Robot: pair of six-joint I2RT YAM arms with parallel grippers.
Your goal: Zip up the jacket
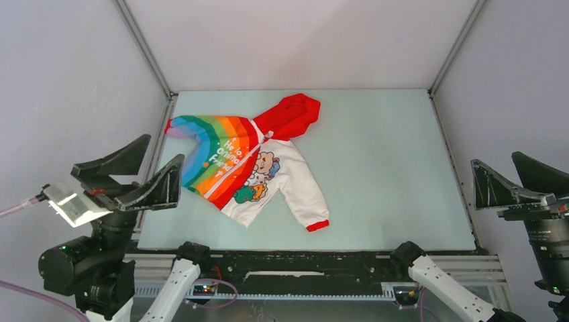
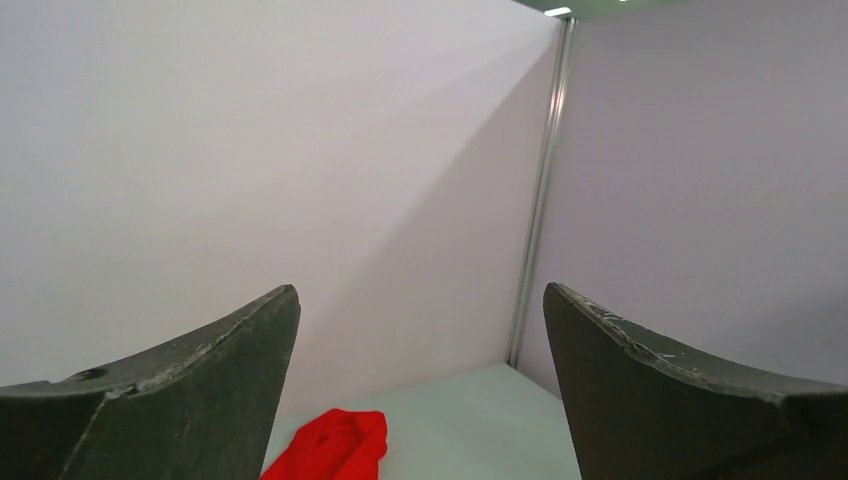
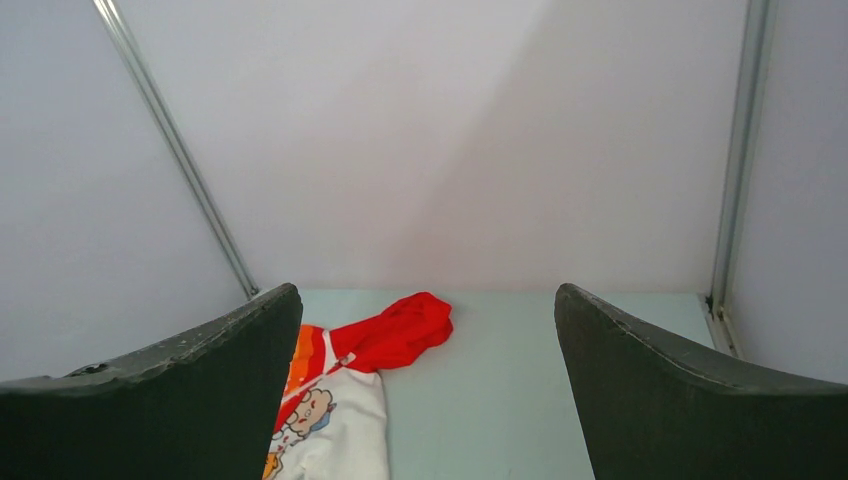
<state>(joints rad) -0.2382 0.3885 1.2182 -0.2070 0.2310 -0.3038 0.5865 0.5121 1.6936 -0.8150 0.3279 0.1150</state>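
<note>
The jacket (image 1: pixel 249 165) lies flat on the pale table (image 1: pixel 389 168), left of centre, with its red hood (image 1: pixel 290 115) towards the back. Its left half is rainbow-striped with white lettering, its right half white with a cartoon print, and a red cuff (image 1: pixel 318 225) lies at the front. The white zip line runs down the middle and looks closed up to the collar. My left gripper (image 1: pixel 158 161) is open and empty, raised at the table's left edge. My right gripper (image 1: pixel 500 176) is open and empty at the right edge. The hood shows in the left wrist view (image 2: pixel 335 445) and the jacket in the right wrist view (image 3: pixel 345 400).
White walls enclose the table on three sides, with metal corner posts (image 1: pixel 144 54) at the back left and back right (image 1: pixel 456 47). A black rail (image 1: pixel 302 258) with the arm bases runs along the near edge.
</note>
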